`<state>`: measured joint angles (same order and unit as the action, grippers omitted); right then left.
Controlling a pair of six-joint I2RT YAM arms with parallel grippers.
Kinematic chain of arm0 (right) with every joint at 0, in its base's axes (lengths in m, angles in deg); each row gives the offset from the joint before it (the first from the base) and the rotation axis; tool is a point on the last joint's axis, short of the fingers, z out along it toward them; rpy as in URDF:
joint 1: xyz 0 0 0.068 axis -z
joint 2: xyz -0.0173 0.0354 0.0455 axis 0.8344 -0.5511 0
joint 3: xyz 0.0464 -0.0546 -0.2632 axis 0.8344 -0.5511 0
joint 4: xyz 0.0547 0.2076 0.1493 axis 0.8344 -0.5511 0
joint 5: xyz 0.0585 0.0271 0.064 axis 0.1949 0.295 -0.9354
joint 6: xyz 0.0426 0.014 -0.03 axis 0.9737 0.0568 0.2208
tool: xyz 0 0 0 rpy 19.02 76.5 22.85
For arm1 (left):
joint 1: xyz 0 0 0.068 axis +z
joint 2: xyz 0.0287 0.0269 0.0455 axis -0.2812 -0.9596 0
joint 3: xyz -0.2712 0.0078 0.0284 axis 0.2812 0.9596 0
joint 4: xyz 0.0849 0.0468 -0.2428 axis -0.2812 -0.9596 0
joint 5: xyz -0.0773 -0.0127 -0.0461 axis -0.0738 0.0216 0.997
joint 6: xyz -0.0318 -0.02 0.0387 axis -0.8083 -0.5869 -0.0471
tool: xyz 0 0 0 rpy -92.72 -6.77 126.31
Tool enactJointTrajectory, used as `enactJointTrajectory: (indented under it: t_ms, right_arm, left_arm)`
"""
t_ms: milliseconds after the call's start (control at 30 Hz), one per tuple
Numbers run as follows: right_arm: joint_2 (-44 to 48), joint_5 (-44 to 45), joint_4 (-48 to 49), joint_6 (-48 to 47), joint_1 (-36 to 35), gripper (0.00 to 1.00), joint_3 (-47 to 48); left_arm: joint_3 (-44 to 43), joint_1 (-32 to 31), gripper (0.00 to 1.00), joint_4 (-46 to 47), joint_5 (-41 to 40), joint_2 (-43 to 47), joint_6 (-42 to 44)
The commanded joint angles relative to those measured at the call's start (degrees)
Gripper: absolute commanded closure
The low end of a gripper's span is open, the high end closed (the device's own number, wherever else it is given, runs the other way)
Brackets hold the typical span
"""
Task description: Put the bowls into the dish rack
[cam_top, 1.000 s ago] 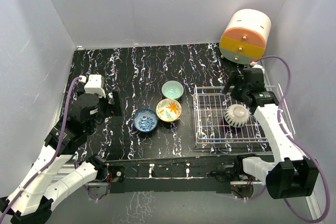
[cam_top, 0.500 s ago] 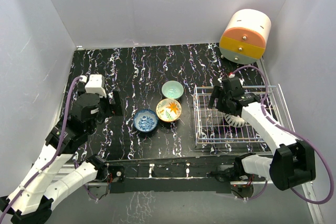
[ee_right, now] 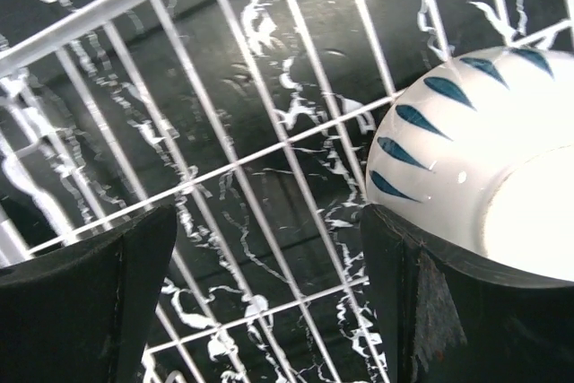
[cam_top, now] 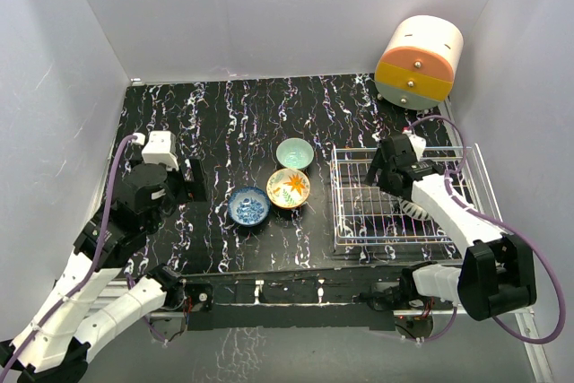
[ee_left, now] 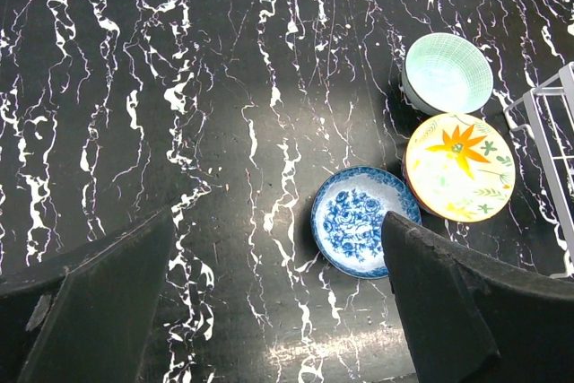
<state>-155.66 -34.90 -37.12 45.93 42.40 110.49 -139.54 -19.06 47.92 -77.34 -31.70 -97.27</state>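
Glossy glazed bowls [ee_left: 366, 221]; white wire dish rack [cam_top: 363, 221]

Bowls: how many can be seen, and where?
4. On the table left of the dish rack: green bowl, orange bowl, blue bowl. Inside the rack: white striped bowl, mostly hidden under the right arm.

Rack: I see the dish rack [ee_right: 269, 150] wires crossing over the black marbled table [ee_right: 296, 6].
Bowl: white bowl [ee_right: 484, 159] with blue streaks, upside down, far right.
Gripper: my right gripper [ee_right: 269, 221] is spread wide, holding nothing.

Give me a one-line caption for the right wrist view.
Open right hand above the white wire dish rack, a white bowl with blue dashes lying in it.
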Motion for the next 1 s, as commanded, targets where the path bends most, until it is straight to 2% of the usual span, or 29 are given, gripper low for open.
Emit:
enactJointTrajectory:
  t_ms: [0, 200, 500, 767, 967]
  right_arm:
    - [0.98, 5.11, 0.32, 0.87, 3.32, 0.14, -2.19]
    - [2.64, 3.90, 2.31, -0.74, 11.63, 0.14, -4.04]
    - [2.40, -0.24, 6.07, -2.29, 20.34, 0.14, -6.27]
    - [2.69, -3.83, 8.02, -3.20, 21.07, 0.13, -7.44]
    - [5.68, -16.51, 9.51, -4.77, 19.97, 0.09, -5.50]
  left_arm:
    - [0.10, -0.29, 0.03, -1.54, -1.17, 0.73, 0.75]
    - [0.10, -0.29, 0.03, -2.27, -1.26, 1.30, 0.67]
    - [-0.46, -0.29, 0.03, -2.94, -1.18, 1.05, 0.71]
    - [-0.51, -0.30, 0.03, -2.85, -1.18, 0.54, 0.51]
    - [-0.25, -0.29, 0.03, -2.05, -0.70, -0.45, 0.31]
